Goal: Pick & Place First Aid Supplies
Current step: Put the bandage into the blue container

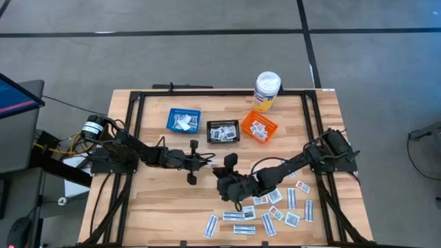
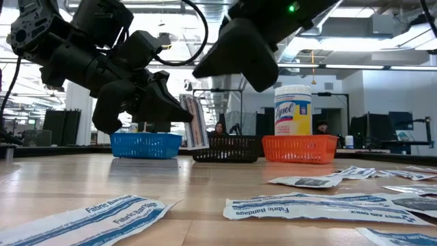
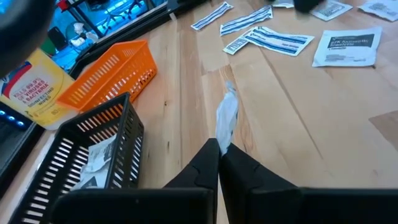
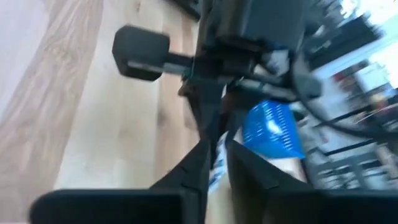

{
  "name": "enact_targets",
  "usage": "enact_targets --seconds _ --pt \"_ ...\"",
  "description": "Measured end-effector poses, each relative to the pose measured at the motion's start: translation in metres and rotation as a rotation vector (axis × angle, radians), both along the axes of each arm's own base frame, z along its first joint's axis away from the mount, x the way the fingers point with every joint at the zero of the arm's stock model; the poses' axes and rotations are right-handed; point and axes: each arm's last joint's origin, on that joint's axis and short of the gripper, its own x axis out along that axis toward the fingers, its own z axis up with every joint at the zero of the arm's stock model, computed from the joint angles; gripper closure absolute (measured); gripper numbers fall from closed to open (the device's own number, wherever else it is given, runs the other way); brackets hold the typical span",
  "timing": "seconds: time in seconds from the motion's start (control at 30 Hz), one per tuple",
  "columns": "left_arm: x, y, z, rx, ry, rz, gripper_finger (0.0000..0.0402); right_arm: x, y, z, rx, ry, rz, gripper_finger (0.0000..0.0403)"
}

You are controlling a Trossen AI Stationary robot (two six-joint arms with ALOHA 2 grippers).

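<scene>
My left gripper (image 1: 209, 160) hovers over the table's middle, near the black basket (image 1: 222, 131), and is shut on a narrow white packet (image 3: 227, 118). In the low view this packet (image 2: 195, 123) stands on edge, clear of the wood. My right gripper (image 1: 222, 173) is just on the near side of the left one and higher, with its fingertips (image 4: 208, 149) close together. In the right wrist view, a white and blue scrap (image 4: 216, 167) shows in line with their gap. Several loose packets (image 1: 275, 207) lie flat on the table's near right part. My left gripper pinches the packet's near end (image 3: 222, 144) between its two fingers, coming in level from the table's left. The packet sticks out forward past the fingertips, on edge and lifted clear of the table. My right gripper: I cannot tell whether it touches the white and blue scrap.
Blue basket (image 1: 183, 120), black basket and orange basket (image 1: 258, 127) stand in a row at the far side, each with packets inside. A white bottle with a yellow label (image 1: 267, 91) stands behind the orange one. A black frame (image 1: 138, 103) borders the table.
</scene>
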Motion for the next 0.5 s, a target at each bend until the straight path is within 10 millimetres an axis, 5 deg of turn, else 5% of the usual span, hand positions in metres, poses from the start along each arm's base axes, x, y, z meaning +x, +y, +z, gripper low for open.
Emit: enact_targets --seconds 0.5 --pt "0.001 0.0 0.003 -0.046 -0.031 0.007 0.0391 0.011 -0.043 -0.011 0.305 0.032 -0.101 0.025"
